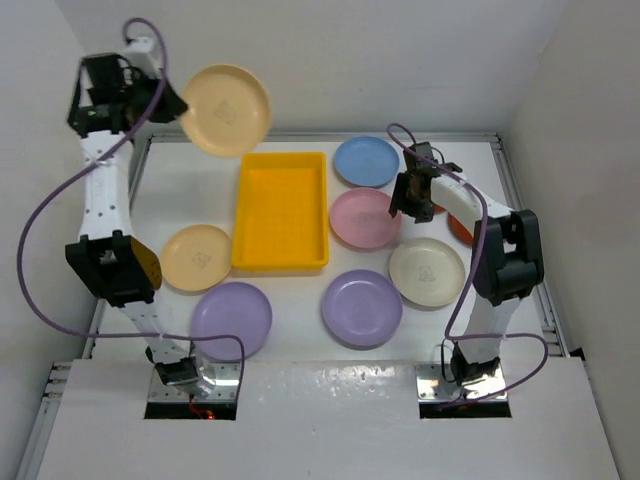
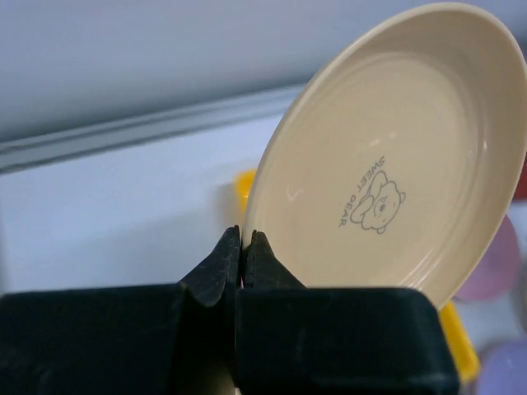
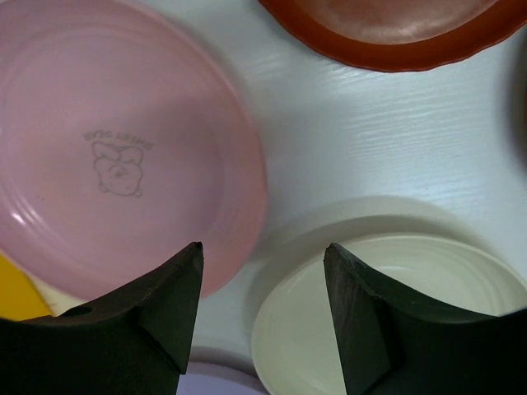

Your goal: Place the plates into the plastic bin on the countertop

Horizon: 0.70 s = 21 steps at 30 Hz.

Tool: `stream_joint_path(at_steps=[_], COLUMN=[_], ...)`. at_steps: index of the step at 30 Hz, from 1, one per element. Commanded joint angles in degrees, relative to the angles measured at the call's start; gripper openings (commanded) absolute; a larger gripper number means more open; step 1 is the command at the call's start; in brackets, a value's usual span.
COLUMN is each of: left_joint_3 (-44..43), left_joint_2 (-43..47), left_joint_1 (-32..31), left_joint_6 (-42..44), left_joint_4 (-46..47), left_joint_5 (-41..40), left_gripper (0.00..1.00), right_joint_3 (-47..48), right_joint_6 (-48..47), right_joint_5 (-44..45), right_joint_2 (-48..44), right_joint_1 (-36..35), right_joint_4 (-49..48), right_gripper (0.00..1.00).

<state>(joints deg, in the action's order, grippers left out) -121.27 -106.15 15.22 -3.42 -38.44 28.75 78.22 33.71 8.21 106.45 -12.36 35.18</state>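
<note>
My left gripper (image 1: 182, 112) is shut on the rim of a peach plate (image 1: 226, 109), holding it tilted high above the back left of the countertop (image 1: 190, 185); the plate (image 2: 387, 156) fills the left wrist view above the closed gripper (image 2: 244, 239). The yellow plastic bin (image 1: 281, 210) lies empty in the middle. My right gripper (image 1: 408, 208) is open and empty, hovering between the pink plate (image 1: 364, 218) and the cream plate (image 1: 427, 271). The right wrist view shows the gripper (image 3: 263, 251), the pink plate (image 3: 115, 156), the cream plate (image 3: 395, 321) and a dark red plate (image 3: 387, 25).
On the countertop also lie a second peach plate (image 1: 196, 257), two lavender plates (image 1: 232, 319) (image 1: 362, 307) and a light blue plate (image 1: 365, 161). A dark red plate (image 1: 458, 226) is partly hidden under the right arm. White walls close in the back and sides.
</note>
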Motion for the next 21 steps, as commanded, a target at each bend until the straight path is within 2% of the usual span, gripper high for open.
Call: stream_joint_path(at_steps=[1, 5, 7, 18, 21], left_joint_3=[8.7, 12.3, 14.1, 17.7, 18.2], left_joint_2=[-2.6, -6.0, -7.7, -15.7, -16.3], left_joint_1=[-6.3, -14.1, -16.0, -20.0, -20.7], left_joint_6=[1.7, 6.2, 6.8, 8.0, 8.7], left_joint_4=[-4.2, -7.3, -8.0, -8.0, -7.4], left_joint_5=[2.0, -1.4, -4.0, -6.4, -7.9], left_gripper=[0.0, 0.0, 0.0, 0.0, 0.07], right_joint_3=[0.7, 2.8, 2.7, 2.1, 2.4], right_joint_6=[1.4, 1.3, 1.2, 2.8, 4.1], right_joint_5=[1.9, 0.9, -0.4, -4.3, -3.9], right_joint_2=[1.9, 5.0, 5.4, 8.9, 10.7], right_joint_1=[0.6, 1.0, 1.1, 1.7, 1.7], right_joint_4=[-2.4, -2.9, -4.8, -8.6, -8.7], right_gripper=[0.6, 0.59, 0.59, 0.55, 0.54])
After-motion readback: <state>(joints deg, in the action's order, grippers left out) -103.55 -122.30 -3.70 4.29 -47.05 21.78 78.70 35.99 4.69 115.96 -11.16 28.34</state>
